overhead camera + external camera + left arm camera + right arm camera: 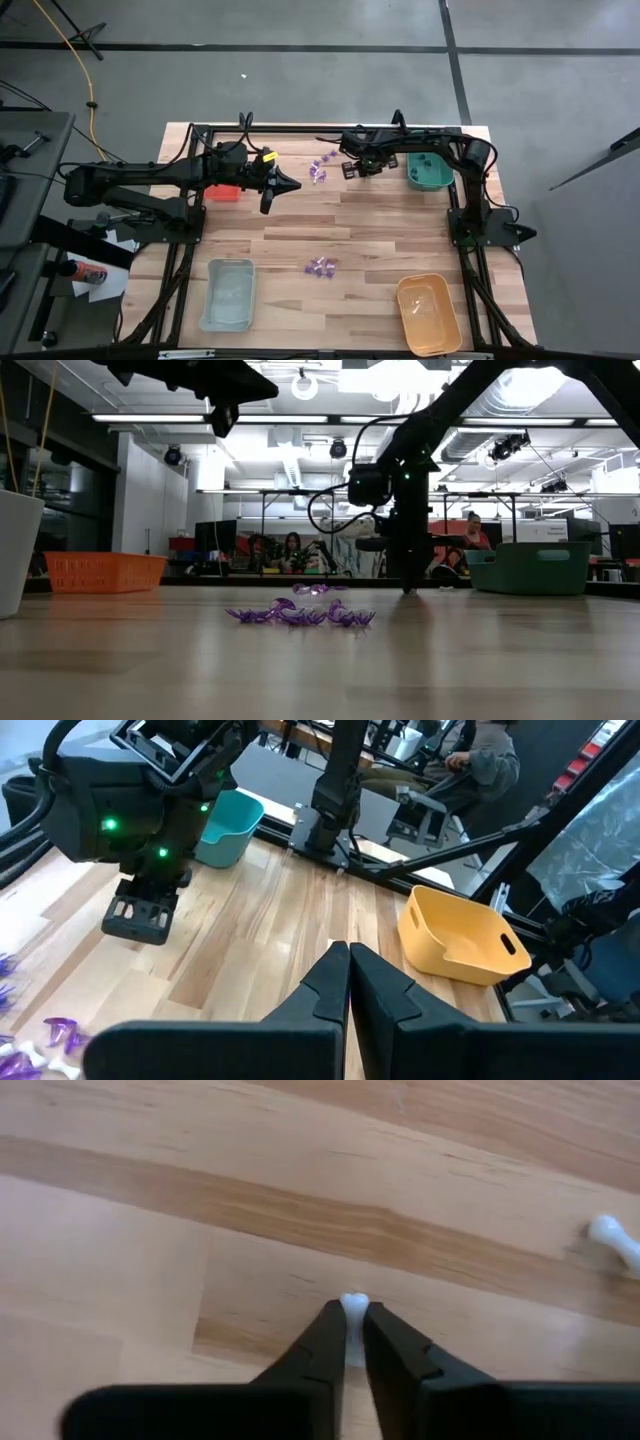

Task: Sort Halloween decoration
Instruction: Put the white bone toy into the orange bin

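The small whitish bone-shaped plastic piece [353,1312] has its shaft between the fingers of the right gripper [350,1330], the rounded end showing just past the tips. The piece is clamped against the light wooden counter [150,1260] directly under the gripper; a second whitish piece [615,1240] lies nearby, apart. Clusters of tiny purple plastic pieces [321,266] are scattered mid-counter, well away. The left gripper [348,982] is clenched empty, raised above the counter.
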You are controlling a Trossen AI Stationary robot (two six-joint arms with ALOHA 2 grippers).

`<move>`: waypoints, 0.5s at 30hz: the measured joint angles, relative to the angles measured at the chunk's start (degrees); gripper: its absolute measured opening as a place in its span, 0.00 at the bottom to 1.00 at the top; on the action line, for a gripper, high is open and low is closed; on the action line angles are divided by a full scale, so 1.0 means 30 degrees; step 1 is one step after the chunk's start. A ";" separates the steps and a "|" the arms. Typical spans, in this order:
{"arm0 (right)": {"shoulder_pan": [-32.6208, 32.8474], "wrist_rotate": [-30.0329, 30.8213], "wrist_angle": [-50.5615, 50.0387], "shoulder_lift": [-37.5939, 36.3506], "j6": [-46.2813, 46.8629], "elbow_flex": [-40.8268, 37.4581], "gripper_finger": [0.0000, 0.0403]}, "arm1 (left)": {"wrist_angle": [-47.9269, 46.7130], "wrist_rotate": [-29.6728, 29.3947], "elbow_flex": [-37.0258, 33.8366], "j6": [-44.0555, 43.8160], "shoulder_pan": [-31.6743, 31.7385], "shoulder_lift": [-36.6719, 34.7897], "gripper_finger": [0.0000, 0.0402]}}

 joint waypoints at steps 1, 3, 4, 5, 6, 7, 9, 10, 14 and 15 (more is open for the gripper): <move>0.0014 0.0008 -0.0042 0.0000 -0.0094 -0.0007 0.03 | 0.0000 -0.0002 -0.0003 -0.0091 0.0000 0.0000 0.00; 0.0041 0.0028 -0.0063 0.0004 -0.0497 -0.0007 0.02 | -0.0003 0.0005 -0.0001 -0.0422 0.0000 0.0000 0.00; 0.0067 0.0112 -0.0077 0.0007 -0.0661 -0.0015 0.03 | 0.0001 0.0005 0.0000 -0.0587 0.0000 0.0000 0.00; 0.0092 0.0169 -0.0100 0.0007 -0.0825 -0.0015 0.03 | 0.0015 0.0007 0.0000 -0.0836 0.0000 -0.0008 0.00; 0.0114 0.0204 -0.0125 0.0015 -0.0923 -0.0022 0.04 | 0.0007 0.0016 0.0000 -0.0985 0.0000 -0.0103 0.00; 0.0150 0.0197 -0.0142 0.0002 -0.1052 -0.0022 0.04 | 0.0047 0.0020 0.0000 -0.0978 0.0000 -0.0232 0.00; 0.0238 0.0311 -0.0110 -0.0179 -0.1641 -0.0063 0.02 | 0.0130 0.0034 0.0000 -0.0970 0.0007 -0.0703 0.00; 0.0307 0.0413 -0.0117 -0.0287 -0.1902 -0.0075 0.01 | 0.0139 0.0034 0.0003 -0.0956 0.0032 -0.0986 0.00; 0.0430 0.0371 -0.0442 -0.1404 -0.2910 -0.0187 0.01 | 0.0189 0.0049 0.0036 -0.0221 0.0262 -0.2301 0.00; 0.0468 0.0474 -0.0322 -0.1815 -0.3198 -0.0129 0.01 | 0.0115 0.0043 0.0036 0.0037 0.0335 -0.2665 0.00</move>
